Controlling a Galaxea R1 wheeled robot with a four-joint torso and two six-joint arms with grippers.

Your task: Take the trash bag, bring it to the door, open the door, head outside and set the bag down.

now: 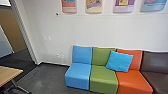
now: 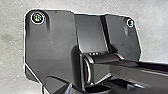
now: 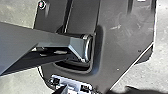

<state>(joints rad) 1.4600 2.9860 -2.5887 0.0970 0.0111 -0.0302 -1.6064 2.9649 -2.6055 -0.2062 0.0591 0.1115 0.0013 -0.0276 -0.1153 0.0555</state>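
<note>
Trash bag, position can't tell, square turquoise cushion (image 1: 120, 61) across smooth green and orange seats (image 1: 103, 76) in head view, pale wooden tabletop (image 1: 8, 74) cut off, dark blurred patch (image 3: 133, 91) in right wrist view, hands' state can't tell.

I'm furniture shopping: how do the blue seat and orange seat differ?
The blue seat stands at the row's end, the orange seat between the green seat and brown seat. The blue seat is bare; the orange seat has part of a cushion against it. Both have backrests.
</note>
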